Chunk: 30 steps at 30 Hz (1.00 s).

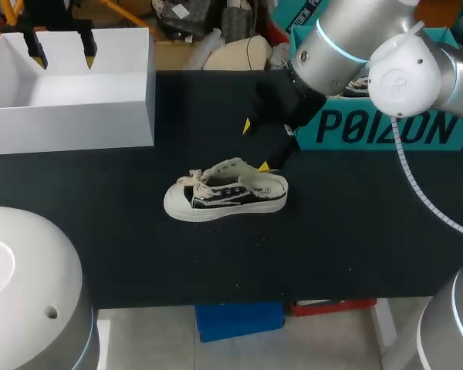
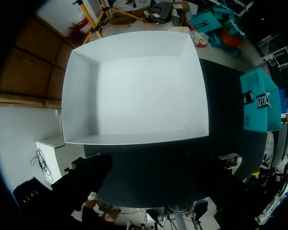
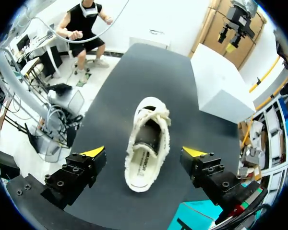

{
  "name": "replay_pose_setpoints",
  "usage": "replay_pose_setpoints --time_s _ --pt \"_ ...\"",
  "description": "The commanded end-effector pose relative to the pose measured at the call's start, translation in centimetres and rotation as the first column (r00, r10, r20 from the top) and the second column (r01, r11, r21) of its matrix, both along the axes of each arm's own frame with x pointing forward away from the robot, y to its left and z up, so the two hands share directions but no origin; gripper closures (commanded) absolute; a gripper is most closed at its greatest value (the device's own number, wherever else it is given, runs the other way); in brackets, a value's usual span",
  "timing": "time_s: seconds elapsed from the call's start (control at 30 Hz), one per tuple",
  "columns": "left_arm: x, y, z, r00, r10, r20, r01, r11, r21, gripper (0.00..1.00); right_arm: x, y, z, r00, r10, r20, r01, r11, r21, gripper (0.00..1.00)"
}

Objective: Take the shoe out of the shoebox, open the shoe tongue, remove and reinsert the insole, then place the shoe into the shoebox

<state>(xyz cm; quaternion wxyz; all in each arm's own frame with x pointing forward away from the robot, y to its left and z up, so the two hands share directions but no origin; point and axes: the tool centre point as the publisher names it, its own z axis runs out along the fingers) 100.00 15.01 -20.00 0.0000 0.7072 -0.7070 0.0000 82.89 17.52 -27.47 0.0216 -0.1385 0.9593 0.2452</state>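
Shoe [image 1: 225, 194] sits mid-table, toe toward the left edge, heel end nearest the right gripper [image 1: 256, 146], whose fingers are apart.

Left wrist: left gripper [image 2: 156, 165], spread wide too, hangs over the empty white box [image 2: 134, 86] (far left corner).

Right wrist: black canvas, frayed cream trim, long axis running straight out between the fingers.

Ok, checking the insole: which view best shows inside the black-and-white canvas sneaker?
Right wrist view: it looks down into the black-and-white canvas sneaker. Head view shows it side-on; left wrist view, at most a pale sliver.
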Motion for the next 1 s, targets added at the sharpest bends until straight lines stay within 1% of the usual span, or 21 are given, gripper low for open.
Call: replay_pose_setpoints --time_s 0.03,0.53,0.6,0.7,0.77,1.0 --pt "0.0 0.0 0.0 1.000 0.000 0.000 0.000 1.000 0.000 0.00 0.0 -0.1 -0.2 1.000 0.001 -0.002 -0.001 1.000 0.013 0.00" --pt "0.0 0.0 0.0 1.000 0.000 0.000 0.000 1.000 0.000 0.00 0.0 -0.1 -0.2 1.000 0.001 -0.002 -0.001 1.000 0.013 0.00" --pt "0.0 0.0 0.0 1.000 0.000 0.000 0.000 1.000 0.000 0.00 -0.1 -0.5 -0.3 1.000 -0.015 0.015 0.014 0.997 0.072 0.00" --pt "0.0 0.0 0.0 1.000 0.000 0.000 0.000 1.000 0.000 0.00 0.0 -1.1 -0.4 1.000 -0.017 0.018 0.016 0.997 0.076 0.00" --pt "0.0 0.0 0.0 1.000 0.000 0.000 0.000 1.000 0.000 0.00 0.1 -1.3 -0.5 1.000 -0.023 0.020 0.020 0.992 0.124 0.00" --pt "0.0 0.0 0.0 1.000 0.000 0.000 0.000 1.000 0.000 0.00 0.4 -2.2 -2.0 1.000 -0.031 0.005 0.029 0.980 0.196 0.00"
